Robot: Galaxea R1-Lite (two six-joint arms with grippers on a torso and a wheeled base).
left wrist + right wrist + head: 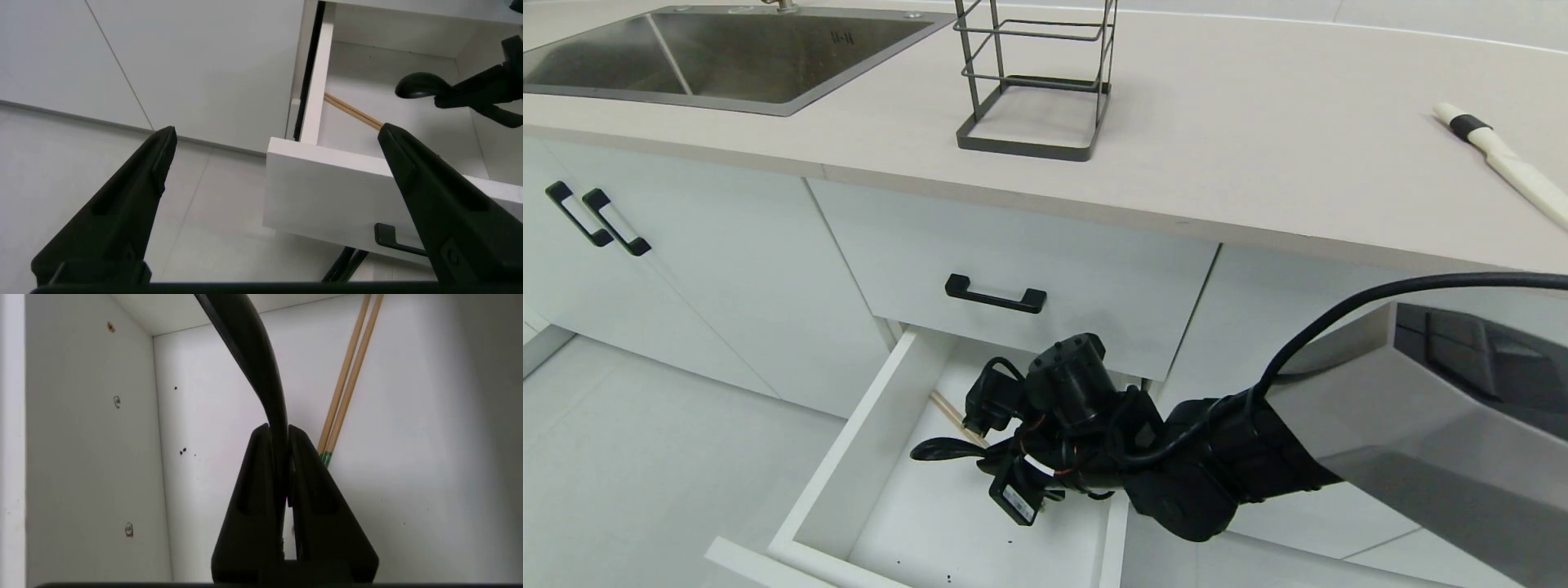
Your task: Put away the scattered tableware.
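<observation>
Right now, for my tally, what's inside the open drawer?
Chopsticks lie in the drawer; the right gripper holds a black spoon over its floor. The arm covers the right side.

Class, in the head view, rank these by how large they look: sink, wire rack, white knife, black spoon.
1. Sink.
2. Wire rack.
3. White knife, though the picture's edge cuts it off.
4. Black spoon, part hidden by the right gripper holding it, so its full size is unsure.
</observation>
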